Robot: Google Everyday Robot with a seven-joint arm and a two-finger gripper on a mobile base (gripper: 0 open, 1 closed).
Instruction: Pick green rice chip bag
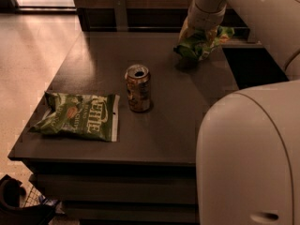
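Note:
The green rice chip bag (208,45) is a small puffy bright-green bag at the far right of the dark table (183,111). It hangs just under my arm's white wrist, tilted, with its shadow on the table below and to its left. My gripper (202,31) comes down onto the bag's top from above and is shut on it. The wrist hides most of the gripper. The bag's upper part is hidden behind the wrist.
A drink can (138,88) stands open near the table's middle. A larger flat green Kettle bag (79,116) lies at the front left. My arm's big white body (248,158) fills the front right. Tiled floor lies to the left, and a dark wall runs behind the table.

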